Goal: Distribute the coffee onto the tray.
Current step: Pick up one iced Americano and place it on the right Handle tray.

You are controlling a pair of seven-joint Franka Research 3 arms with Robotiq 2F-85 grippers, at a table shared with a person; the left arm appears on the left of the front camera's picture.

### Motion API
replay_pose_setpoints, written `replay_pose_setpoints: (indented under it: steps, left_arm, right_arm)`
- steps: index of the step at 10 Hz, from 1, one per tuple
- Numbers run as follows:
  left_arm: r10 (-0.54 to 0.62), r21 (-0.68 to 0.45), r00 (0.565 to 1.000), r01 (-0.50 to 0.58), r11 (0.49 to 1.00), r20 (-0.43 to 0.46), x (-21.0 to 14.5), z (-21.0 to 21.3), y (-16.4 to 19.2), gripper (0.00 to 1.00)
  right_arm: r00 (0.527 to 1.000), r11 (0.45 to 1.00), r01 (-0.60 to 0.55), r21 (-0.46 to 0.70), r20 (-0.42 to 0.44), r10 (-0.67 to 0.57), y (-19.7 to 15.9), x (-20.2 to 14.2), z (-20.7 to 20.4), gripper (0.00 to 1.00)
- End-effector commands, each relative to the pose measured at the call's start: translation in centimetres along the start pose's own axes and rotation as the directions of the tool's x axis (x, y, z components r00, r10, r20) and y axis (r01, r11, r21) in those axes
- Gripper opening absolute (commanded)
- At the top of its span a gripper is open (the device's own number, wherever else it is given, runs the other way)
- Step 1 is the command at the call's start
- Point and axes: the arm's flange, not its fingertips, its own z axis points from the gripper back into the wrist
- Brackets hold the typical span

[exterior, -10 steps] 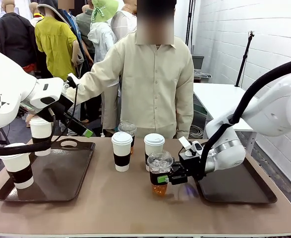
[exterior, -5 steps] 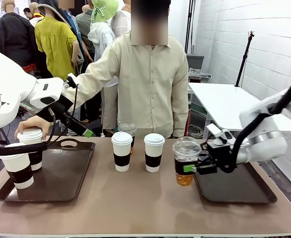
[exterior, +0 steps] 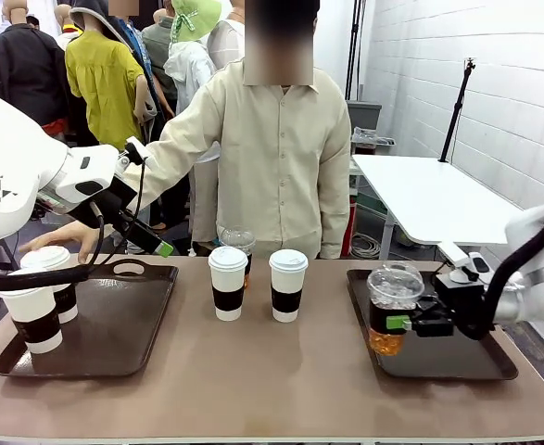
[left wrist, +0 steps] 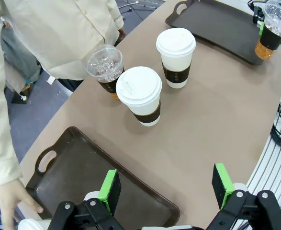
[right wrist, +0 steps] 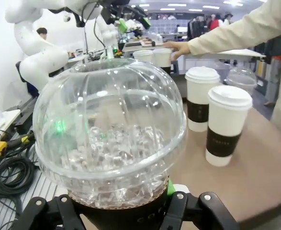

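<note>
My right gripper (exterior: pixel 397 323) is shut on a clear dome-lidded cup (exterior: pixel 392 308) of amber drink with a black sleeve, at the left end of the right tray (exterior: pixel 457 357). I cannot tell if the cup touches the tray. The cup's icy dome (right wrist: pixel 110 139) looms above the right gripper (right wrist: pixel 126 203). Two white lidded cups (exterior: pixel 227 283) (exterior: pixel 287 285) stand mid-table, with a second clear cup (exterior: pixel 238 241) behind them. On the left tray (exterior: pixel 114 329) stand two white cups (exterior: pixel 32 320) (exterior: pixel 56 283). A person's hand (exterior: pixel 63 243) is just behind the farther one. My left gripper (left wrist: pixel 166 187) hangs open above that tray.
The person stands at the far side, one arm stretched toward the left tray. The left arm's cable runs above that tray. From the left wrist I see the tray's handle (left wrist: pixel 45 160) and the brown tabletop (left wrist: pixel 212 120) between the trays.
My right gripper carried the clear cup rightward from mid-table to the right tray's left end. The person lowered a white cup onto the left tray. The left arm stayed put.
</note>
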Motion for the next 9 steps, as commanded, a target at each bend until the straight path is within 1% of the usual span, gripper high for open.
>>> replay_pose_setpoints:
  steps: [1, 3, 5, 7, 9]
  left_arm:
    - [0.003, -0.004, 1.000, -0.003, 1.000, -0.007, 0.0, 0.0, -0.1, 1.00]
    - [0.003, -0.004, 1.000, -0.003, 1.000, -0.007, 0.0, 0.0, -0.1, 1.00]
    - [0.003, -0.004, 1.000, -0.003, 1.000, -0.007, 0.0, 0.0, -0.1, 1.00]
    - [0.003, -0.004, 1.000, -0.003, 1.000, -0.007, 0.0, 0.0, -0.1, 1.00]
    - [0.003, -0.004, 1.000, -0.003, 1.000, -0.007, 0.0, 0.0, -0.1, 1.00]
  right_arm:
    - [0.999, 0.999, -0.016, -0.030, 0.033, 0.016, 1.0, -0.5, 1.9, 0.66]
    - [0.999, 0.998, -0.008, -0.059, 0.036, 0.010, 0.6, -1.6, 3.4, 0.66]
    - [0.999, 0.995, -0.012, -0.096, 0.043, 0.016, -0.4, -3.4, 4.8, 0.66]
    - [0.999, 0.992, -0.011, -0.124, 0.042, 0.017, -1.6, -5.0, 5.4, 0.66]
    - [0.999, 0.991, -0.036, -0.132, 0.034, 0.041, -2.5, -6.4, 5.8, 0.66]
